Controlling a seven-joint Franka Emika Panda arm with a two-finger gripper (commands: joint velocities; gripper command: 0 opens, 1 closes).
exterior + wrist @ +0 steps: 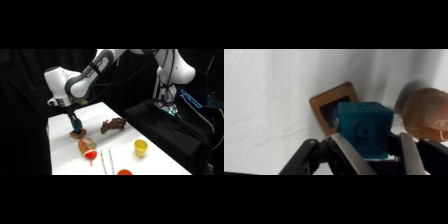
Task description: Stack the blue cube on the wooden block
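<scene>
Between the two fingers of the tool (374, 150), clenched on it, sits the blue cube (364, 129). Directly beyond and below lies the wooden block (331, 107), flat on the table (269, 100), partly overlapped by the cube; judged, a short descent remains.

**Arm lowered over the table, fingers closed on a load**

The white arm (87, 75) is bent at the elbow and reached down from the upper right. The gripper (373, 150) is pointed downward, and the blue cube (364, 127) is clamped between its fingers (346, 152).
</scene>
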